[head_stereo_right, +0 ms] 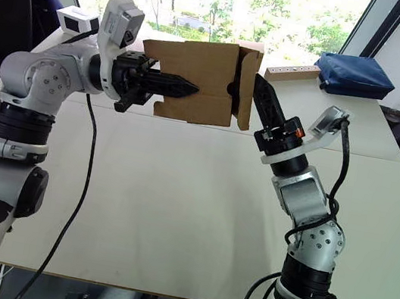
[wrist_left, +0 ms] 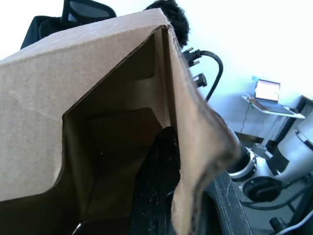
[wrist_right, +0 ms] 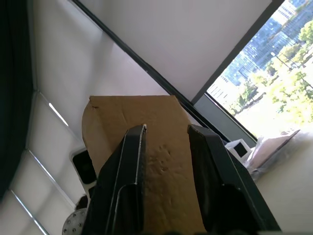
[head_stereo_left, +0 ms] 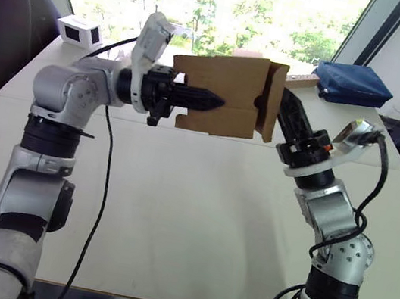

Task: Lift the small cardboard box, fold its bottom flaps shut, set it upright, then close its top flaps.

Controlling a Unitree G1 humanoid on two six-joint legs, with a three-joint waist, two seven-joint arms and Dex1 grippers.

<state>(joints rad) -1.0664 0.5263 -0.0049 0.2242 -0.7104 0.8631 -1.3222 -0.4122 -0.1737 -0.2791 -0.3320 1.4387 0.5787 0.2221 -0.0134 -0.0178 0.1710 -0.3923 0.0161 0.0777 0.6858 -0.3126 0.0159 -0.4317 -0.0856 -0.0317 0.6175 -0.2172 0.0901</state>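
Box held in the air, flap-folding under way

The small cardboard box (head_stereo_left: pixel 225 92) hangs above the desk (head_stereo_left: pixel 197 210): left gripper (head_stereo_left: pixel 212 102) pinches one wall, right gripper (wrist_right: pixel 166 142), fingers apart, presses the opposite side. Next, the bottom flaps probably need pushing shut.

L arm raised, elbow bent, forearm horizontal; left gripper (head_stereo_left: pixel 212 102) pointing inward, fingers together. R arm bent, forearm angled up; right gripper (head_stereo_right: pixel 260 90) pointing up, fingers parted.
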